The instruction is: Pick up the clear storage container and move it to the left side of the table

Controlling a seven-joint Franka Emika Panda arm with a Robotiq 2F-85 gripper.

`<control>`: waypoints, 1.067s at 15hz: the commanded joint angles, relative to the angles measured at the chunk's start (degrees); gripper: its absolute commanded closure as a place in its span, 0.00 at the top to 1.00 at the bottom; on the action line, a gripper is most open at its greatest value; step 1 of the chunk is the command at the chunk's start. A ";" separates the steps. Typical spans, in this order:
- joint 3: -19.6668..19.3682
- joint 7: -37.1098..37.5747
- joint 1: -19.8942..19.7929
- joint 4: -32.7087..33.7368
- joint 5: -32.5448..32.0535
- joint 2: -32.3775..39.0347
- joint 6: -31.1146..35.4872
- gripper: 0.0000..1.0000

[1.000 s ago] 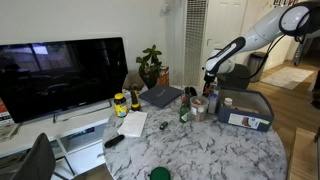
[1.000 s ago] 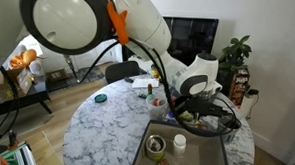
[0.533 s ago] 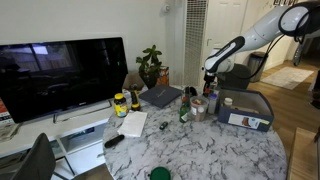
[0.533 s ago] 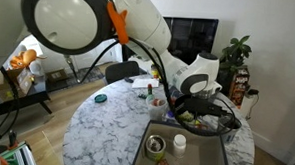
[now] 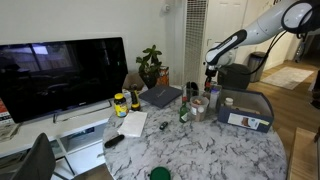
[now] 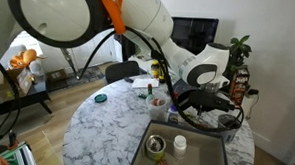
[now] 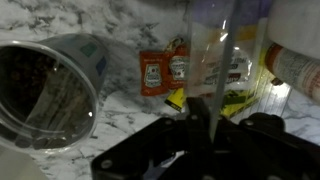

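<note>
In an exterior view the hand [image 5: 211, 80] hangs over the table's [image 5: 200, 150] far side, with the clear container [image 5: 213, 96] under it. In an exterior view the hand [image 6: 181, 97] is beyond a grey bin [image 6: 204, 157]. In the wrist view the hand [image 7: 213, 130] pinches the clear container's [image 7: 222, 50] wall, above ketchup packets [image 7: 165, 70] and a jar [image 7: 45, 90].

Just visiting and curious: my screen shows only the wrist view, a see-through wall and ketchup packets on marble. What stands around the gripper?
Observer: The gripper, holding the clear storage container, is right beside a grey bin.
Operator: Anything elsewhere on the table?
Observer: In both exterior views a small green round thing lies near the table edge, well away from the gripper.
Operator: And beyond the table?
Observer: A big dark TV and a potted plant.
</note>
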 commanded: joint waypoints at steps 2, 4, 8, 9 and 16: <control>-0.20 -1.47 0.55 -1.10 3.43 -6.19 -5.42 0.01; -0.41 -2.05 1.15 -2.48 3.23 -9.03 -6.33 0.01; -0.98 -5.23 2.09 -5.35 2.87 -15.81 -8.49 0.01; -1.00 -6.37 2.14 -5.70 3.30 -17.41 -9.78 0.01; -2.12 -16.30 5.80 -14.32 4.52 -30.40 -17.66 0.01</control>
